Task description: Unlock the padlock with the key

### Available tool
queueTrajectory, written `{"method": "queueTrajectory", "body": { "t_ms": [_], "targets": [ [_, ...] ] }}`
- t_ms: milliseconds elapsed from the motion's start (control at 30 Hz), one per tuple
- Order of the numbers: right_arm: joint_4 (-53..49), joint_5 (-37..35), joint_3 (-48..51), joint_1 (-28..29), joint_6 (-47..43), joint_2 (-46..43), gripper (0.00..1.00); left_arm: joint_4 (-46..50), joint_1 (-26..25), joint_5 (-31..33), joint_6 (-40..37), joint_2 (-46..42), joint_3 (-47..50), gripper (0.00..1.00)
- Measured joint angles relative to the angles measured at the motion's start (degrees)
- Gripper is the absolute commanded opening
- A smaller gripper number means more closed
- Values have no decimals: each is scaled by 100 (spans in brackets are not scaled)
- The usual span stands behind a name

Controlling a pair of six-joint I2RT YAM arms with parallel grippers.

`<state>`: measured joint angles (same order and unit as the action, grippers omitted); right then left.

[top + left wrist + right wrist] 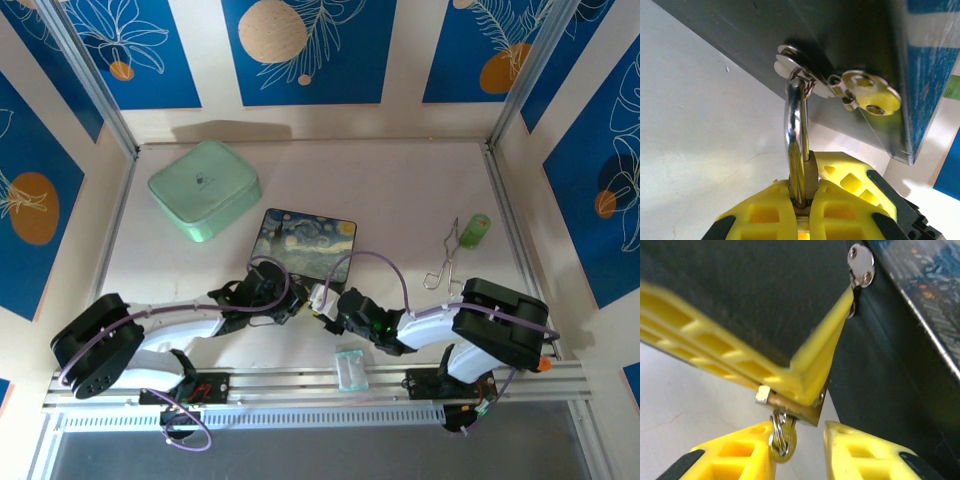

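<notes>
Two fingers [765, 210] of the left gripper [805, 195] are clamping the brass body of the padlock [811, 172] just off the front wall of the painted tin [840, 40]. The shackle [794, 125] is rising from them through the hasp [805, 75] riveted to that wall.

In the right wrist view the right gripper [802, 440] is closing with its jaws still apart, gripping nothing. The key [784, 446], with a small ring [776, 432] through its head, is sticking out of the padlock's underside, beside one finger and clear of the other [865, 450].

The step in hand looks like taking hold of the key. To do it well:
- The right fingers should be closing flat on the key's head, not on the ring.
- They should then be turning about the key's own length.
- The left grip should be holding the lock steady, so the twist is not dragging the tin or bending the hasp.

The left fingers are covering much of the lock body but not the keyway end. The blade is in the lock; the key is not only dangling by its ring. From above, lock and key are lying under the two wrists at the tin's near edge, too small to make out.
</notes>
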<state>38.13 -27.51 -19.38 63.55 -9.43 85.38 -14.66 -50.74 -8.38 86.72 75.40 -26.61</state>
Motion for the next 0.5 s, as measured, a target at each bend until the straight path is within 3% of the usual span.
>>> {"method": "queueTrajectory", "body": {
  "t_ms": [333,500],
  "targets": [
    [-203,33,-90,-52,321,-70,11,-146,7,42,129,11,31,0],
    [-704,997,-201,-514,925,-310,8,-352,4,59,184,31,61,0]
  ]
}}
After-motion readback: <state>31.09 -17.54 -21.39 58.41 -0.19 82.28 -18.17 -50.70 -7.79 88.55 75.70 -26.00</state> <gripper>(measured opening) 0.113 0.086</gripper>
